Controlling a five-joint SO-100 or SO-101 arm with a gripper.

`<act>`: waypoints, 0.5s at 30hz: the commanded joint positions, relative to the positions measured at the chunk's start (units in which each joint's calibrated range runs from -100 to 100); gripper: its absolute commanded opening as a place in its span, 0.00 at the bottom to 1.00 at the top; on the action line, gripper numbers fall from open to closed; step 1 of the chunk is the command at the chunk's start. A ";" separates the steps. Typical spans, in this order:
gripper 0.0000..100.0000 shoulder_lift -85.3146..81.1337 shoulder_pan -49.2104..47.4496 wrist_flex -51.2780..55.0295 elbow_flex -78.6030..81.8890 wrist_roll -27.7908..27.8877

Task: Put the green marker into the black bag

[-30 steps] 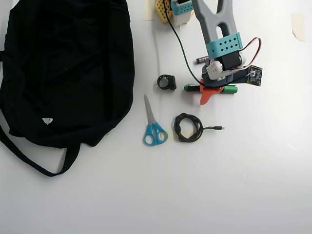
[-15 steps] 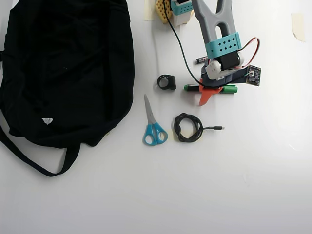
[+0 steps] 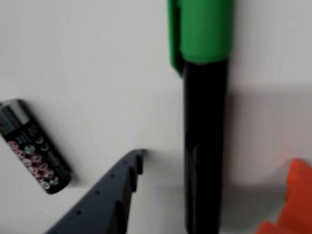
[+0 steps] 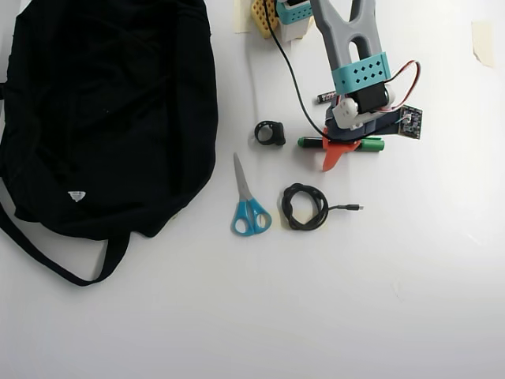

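Gripper [image 4: 338,146] down over the green marker [image 4: 375,144], which lies flat on the white table [image 4: 410,276], crosswise in the overhead view with its green cap to the right. In the wrist view the marker [image 3: 204,146] runs up the middle of the picture, the grey finger [image 3: 105,200] on its left and the orange finger [image 3: 287,204] on its right, both clear of the barrel with bare table between, so the jaws stand apart around it. A short black battery [image 3: 34,146] lies off to the left of the grey finger.

From above, the black bag [image 4: 102,110] sprawls across the left side, well apart from the marker, its strap [image 4: 55,264] trailing toward the bottom. Between bag and marker sit a small black ring-shaped part [image 4: 270,133], blue-handled scissors [image 4: 248,201] and a coiled black cable [image 4: 305,207].
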 commanded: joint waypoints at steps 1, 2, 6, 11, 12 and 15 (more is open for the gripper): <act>0.37 -0.13 0.49 0.09 0.00 0.38; 0.37 -0.13 0.49 0.09 0.00 0.38; 0.37 -0.13 0.49 0.09 -0.09 0.38; 0.37 -0.13 0.49 -1.12 0.00 0.38; 0.37 -0.13 0.49 -1.12 0.00 0.38; 0.37 -0.13 0.49 -1.38 0.00 0.38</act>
